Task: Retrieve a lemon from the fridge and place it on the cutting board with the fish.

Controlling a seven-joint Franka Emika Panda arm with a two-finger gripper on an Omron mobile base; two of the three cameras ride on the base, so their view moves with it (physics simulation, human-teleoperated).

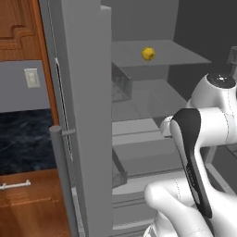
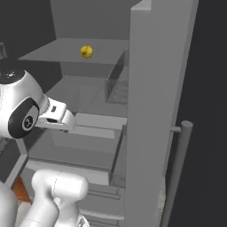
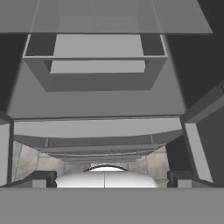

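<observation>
lemon (image 1: 148, 53) (upper shelf), fridge (image 1: 85, 115) open

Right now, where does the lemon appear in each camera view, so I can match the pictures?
Left base view: the lemon lies on the upper fridge shelf, top centre-right.
Right base view: the lemon lies on that shelf, upper left of centre.
Hand view: not in this picture.
Shared landmark: the upper shelf it lies on.

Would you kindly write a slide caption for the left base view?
Open fridge with a lemon on its upper shelf, the arm raised in front below it.
</observation>
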